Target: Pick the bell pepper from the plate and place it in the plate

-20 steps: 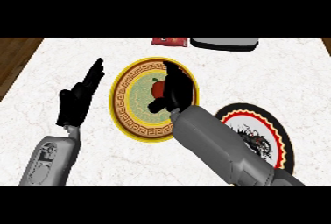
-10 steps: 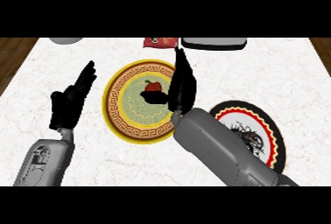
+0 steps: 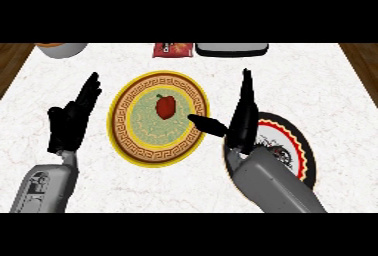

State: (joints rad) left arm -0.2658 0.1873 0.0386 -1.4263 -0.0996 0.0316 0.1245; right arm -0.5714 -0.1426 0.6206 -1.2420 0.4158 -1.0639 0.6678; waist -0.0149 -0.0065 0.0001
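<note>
While I look down on the white marbled counter (image 3: 184, 185), I count two plates and one bell pepper. That red bell pepper (image 3: 166, 106) sits alone near the middle of the yellow-rimmed plate (image 3: 129, 145), nothing touching it. My right hand (image 3: 240, 117) is up on edge just beside that plate's right rim, fingers straight and pointing away from me, thumb stuck out leftward over the rim toward the pepper but short of it. It is released and grasps nothing. Under my right forearm (image 3: 273, 182) lies the second plate (image 3: 295, 145), white with a red ring and a black rim, partly hidden by the arm. My left hand (image 3: 70, 120) rests on the left side of the counter, beside the yellow plate, fingers straight and up, also released and holding nothing.

Along the far edge I count three more things: one pale bowl-like thing (image 3: 63, 48) cut off at the left, one small red packet (image 3: 173, 49), and one light grey tray with a dark rim (image 3: 230, 49) just beside it. Brown wood shows past the counter's corners.
</note>
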